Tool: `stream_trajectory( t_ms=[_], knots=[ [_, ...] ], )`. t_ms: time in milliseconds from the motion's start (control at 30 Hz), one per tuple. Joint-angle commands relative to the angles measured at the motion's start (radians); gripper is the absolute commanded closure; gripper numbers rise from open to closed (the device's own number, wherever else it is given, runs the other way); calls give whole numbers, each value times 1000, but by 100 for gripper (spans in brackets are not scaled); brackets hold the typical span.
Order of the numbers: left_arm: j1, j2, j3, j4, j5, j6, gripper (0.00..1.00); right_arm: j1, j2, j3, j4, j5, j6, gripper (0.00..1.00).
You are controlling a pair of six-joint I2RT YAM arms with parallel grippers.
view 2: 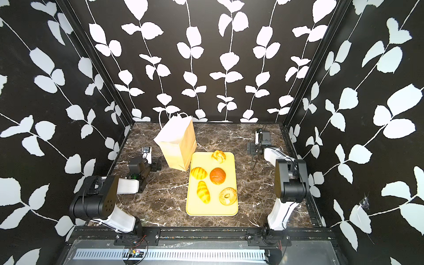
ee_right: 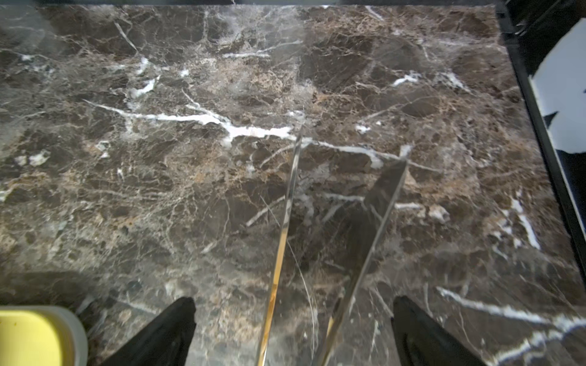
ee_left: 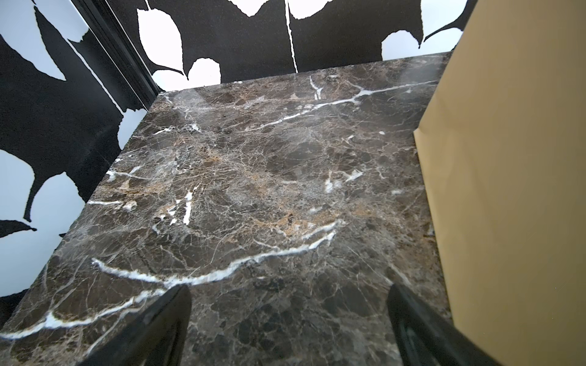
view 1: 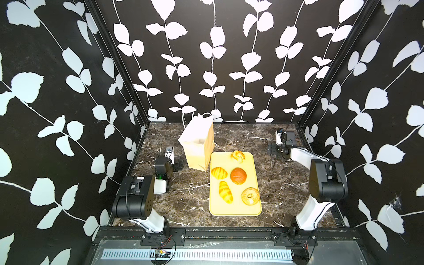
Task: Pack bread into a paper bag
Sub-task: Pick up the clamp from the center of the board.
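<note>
The paper bag stands upright and open-topped at the back, seen in both top views. The bread lies on a yellow tray: a braided knot, a scored oval roll, a round brown bun, a croissant and a bagel. My left gripper is open and empty, low beside the bag's side wall. My right gripper hovers right of the tray. Metal tongs hang from between its wide-set fingers, tips near the table. Where it grips them is hidden.
The dark marble tabletop is walled on three sides by black leaf-patterned panels. The bag's base touches the tray's far left corner. A corner of the tray shows in the right wrist view. A black rail runs along the front edge.
</note>
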Motion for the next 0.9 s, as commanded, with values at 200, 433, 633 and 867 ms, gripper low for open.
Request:
stream_trajectory(
  t_ms=[200, 433, 633, 867],
  knots=[
    [-3, -17, 11, 2, -1, 6, 2, 0, 82, 124, -195, -37, 50, 11],
    [-3, -17, 11, 1, -1, 6, 2, 1, 127, 162, -256, -50, 58, 16],
    [-3, -18, 10, 1, -1, 5, 1, 1, 172, 196, -305, -56, 42, 27],
    [-3, -17, 11, 1, -1, 5, 2, 1, 135, 155, -281, -58, 43, 54]
  ],
)
